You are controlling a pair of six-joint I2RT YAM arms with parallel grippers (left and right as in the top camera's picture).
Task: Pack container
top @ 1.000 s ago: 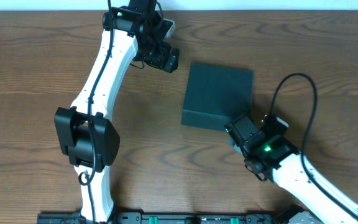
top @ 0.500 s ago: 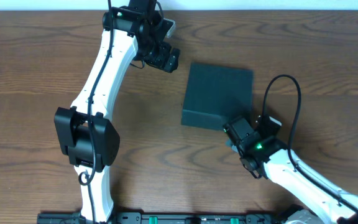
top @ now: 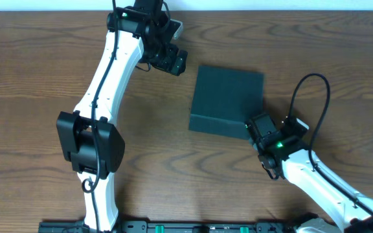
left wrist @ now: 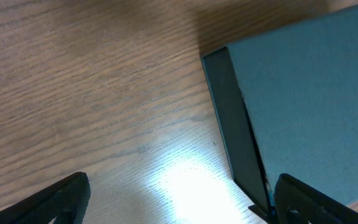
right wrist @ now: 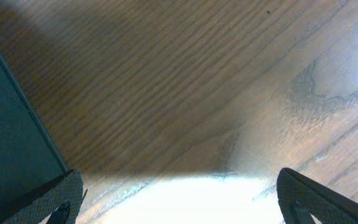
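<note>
Brown wood-grain table (top: 37, 77) fills every view.

The left gripper (top: 176, 63) has its jaws spread wide with nothing between them. In the left wrist view its two dark fingers (left wrist: 48, 199) sit in the bottom corners, with bare wood between. The container (top: 228, 97) lies just beside this gripper, which hangs off the box's far left corner, apart from it.

The right gripper (top: 256, 123) is also spread wide and empty. It sits at the container's near right corner. From overhead it overlaps that corner's edge, and I cannot tell whether it touches. In the right wrist view its fingertips (right wrist: 55, 199) frame open table, and only a dark sliver of the box shows at the left edge, just above one fingertip.

The overhead view alone gives the whole box and both arms. The left wrist view alone shows one upright corner close up, with a narrow side wall and a thin seam where the top face meets it. That wall runs down close to the right-hand finger. Both wrist views catch a bright patch of glare on the wood.

The container is dark green-black, matte and square. Its lid is shut flat, and it is turned slightly askew to the table edge, with its near wall showing from above.
</note>
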